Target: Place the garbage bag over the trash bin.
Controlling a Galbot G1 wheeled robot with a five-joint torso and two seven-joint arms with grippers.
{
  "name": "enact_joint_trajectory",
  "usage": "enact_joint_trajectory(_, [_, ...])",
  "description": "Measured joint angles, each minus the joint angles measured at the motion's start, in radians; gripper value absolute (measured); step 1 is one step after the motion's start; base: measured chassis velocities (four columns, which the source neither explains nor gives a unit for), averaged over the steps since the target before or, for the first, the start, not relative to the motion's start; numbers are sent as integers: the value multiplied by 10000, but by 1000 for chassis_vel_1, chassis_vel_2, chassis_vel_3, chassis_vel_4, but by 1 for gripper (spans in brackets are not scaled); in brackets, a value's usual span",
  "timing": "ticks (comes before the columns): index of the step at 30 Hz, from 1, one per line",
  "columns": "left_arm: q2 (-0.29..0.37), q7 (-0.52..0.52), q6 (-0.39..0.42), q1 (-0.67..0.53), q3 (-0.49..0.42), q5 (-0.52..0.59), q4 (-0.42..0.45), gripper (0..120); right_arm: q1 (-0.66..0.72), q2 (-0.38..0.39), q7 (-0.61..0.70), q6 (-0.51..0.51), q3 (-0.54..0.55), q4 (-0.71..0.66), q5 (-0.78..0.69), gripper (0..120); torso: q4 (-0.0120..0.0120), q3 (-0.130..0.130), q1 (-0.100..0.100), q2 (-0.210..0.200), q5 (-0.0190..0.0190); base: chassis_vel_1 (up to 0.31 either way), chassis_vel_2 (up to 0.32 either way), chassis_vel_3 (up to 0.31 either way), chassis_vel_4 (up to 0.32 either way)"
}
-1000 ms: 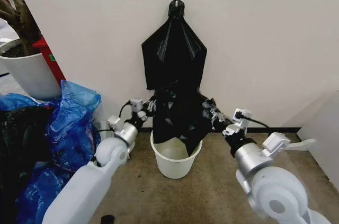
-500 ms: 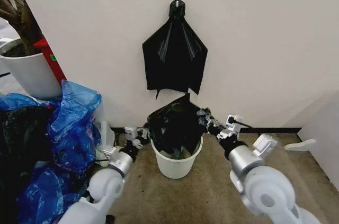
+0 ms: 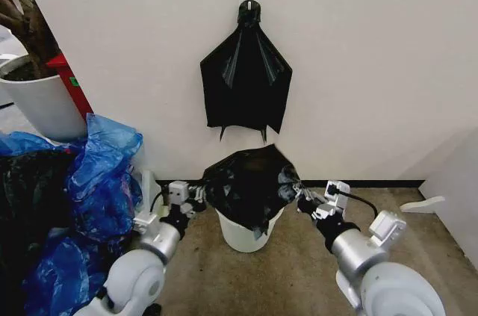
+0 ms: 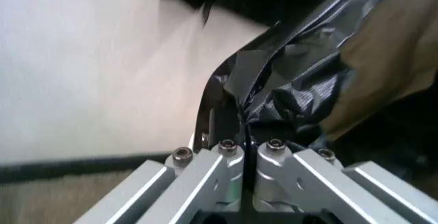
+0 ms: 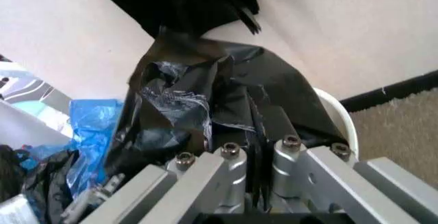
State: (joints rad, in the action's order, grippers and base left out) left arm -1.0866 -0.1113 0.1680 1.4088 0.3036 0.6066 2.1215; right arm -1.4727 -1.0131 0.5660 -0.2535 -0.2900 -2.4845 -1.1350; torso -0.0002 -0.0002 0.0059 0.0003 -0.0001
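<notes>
Head view | left gripper [image 3: 200,196], right gripper [image 3: 299,198] both clamp garbage bag [image 3: 250,181] | held above trash bin [image 3: 240,237]

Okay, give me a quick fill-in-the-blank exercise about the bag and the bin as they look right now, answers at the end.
1. The garbage bag is held above the trash bin, whose plastic is ____ in colour.
2. The left gripper and right gripper each pinch the bag, one on each ____ of the bin.
3. A fan-shaped black bunch hangs on the ____ above the bin.
4. The bags piled to the robot's left are bright ____.

Missing words: white; side; wall; blue
</notes>
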Motion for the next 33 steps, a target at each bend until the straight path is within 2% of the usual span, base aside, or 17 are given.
enact_joint_trajectory(2, [-211, -49, -50, -99, -156, -112, -540, 0, -128, -271, 1, 72, 118, 245, 237, 0, 0, 3, 1, -1, -1, 0, 0, 0, 0])
enact_joint_trajectory(4, [-293, -108, -85, -106, -312, -251, -685, 0, -365, -407, 67, 114, 187, 250, 396, 0, -2, 3, 1, -1, -1, 0, 0, 0, 0])
enact_joint_trajectory(10, [-283, -235, 25, 244, -299, -360, -635, 0, -1015, -393, 580, 164, 226, 25, 537, 0, -2, 2, 0, -1, -1, 0, 0, 0, 0])
enact_joint_trajectory(14, [-270, -517, 57, 447, -265, -398, -501, 0, -1040, -463, 1282, 256, 283, 181, 568, 0, -1, 2, 0, -1, 2, 0, 0, 0, 0])
enact_joint_trajectory(20, [-293, -736, 63, 819, -171, -445, -654, 0, -1274, -596, 1631, 171, 437, 529, 960, 0, 1, 2, 0, -2, 1, 0, 0, 0, 0])
enact_joint_trajectory(24, [-408, -715, 7, 867, -349, -765, -1218, 0, -1456, -976, 1644, 160, 611, 1565, 1495, 0, -1, 2, 1, -3, 0, 0, 0, 0, 0])
enact_joint_trajectory(33, [-717, -105, -509, 367, -619, -1396, -2274, 0, -1204, -1266, 1240, 355, 641, 2667, 1851, 0, -1, 2, 2, -3, 1, 0, 0, 0, 0])
